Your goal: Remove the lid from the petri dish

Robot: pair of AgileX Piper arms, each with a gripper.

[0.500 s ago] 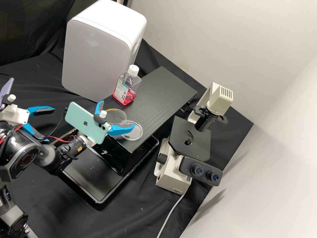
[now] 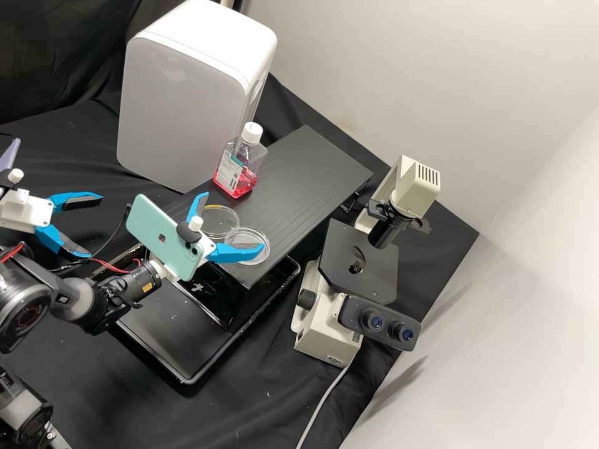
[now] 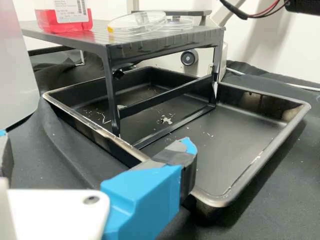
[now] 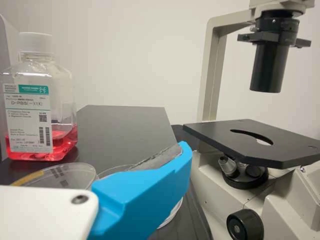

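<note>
High view gives us the right gripper (image 2: 232, 222), jaws spread wide, over the petri dish (image 2: 218, 218) on the black shelf (image 2: 312, 168); a second clear disc (image 2: 251, 236) sits just beside it; we cannot tell which is the lid; the left gripper (image 2: 93, 227), jaws also spread, hangs well apart, near the tray (image 2: 168, 330).

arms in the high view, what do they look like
Both arms are dark grey. The left claw and right claw are white, each with two curved bright blue fingers and dark pads. A mint-green phone sits on the right wrist, with red and black wires behind.
</note>
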